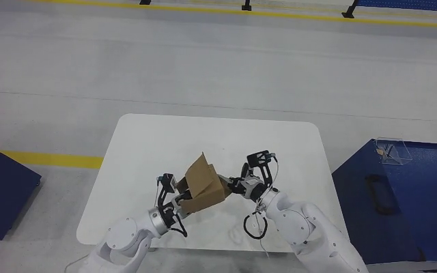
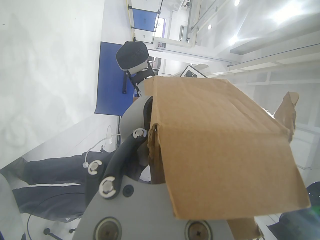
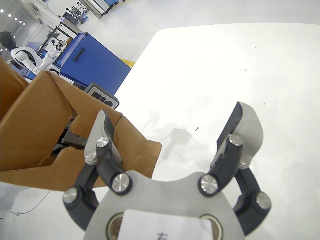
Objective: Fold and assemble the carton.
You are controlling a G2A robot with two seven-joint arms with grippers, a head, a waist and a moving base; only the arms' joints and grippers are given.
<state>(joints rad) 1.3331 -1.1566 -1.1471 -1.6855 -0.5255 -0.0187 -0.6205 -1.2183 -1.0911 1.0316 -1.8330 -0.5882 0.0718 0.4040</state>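
The left gripper (image 1: 174,198) sits nearest, by the front edge of the desk (image 1: 287,143). Its jaws look clamped on one wall of the carton (image 1: 201,184), though cardboard hides the far side of the grip. The carton hangs tilted over the near part of the desk, between the two grippers, with its flaps standing open. Whether a corner touches the desk cannot be told.

Just beside it, the right gripper (image 3: 172,116) has its jaws spread wide and empty. One finger (image 3: 103,126) lies against a loose flap (image 3: 140,151); the other is over bare desk.

The job seems to be at the flap-folding step, with the box opened out but not closed. The next move likely calls for the right finger to push that flap inward while the left holds the box steady.

The brown faces show no print. A white label (image 3: 160,223) on the right wrist plate carries a mark that is cut off and unreadable. Beyond the desk stands a blue cabinet (image 1: 396,205).
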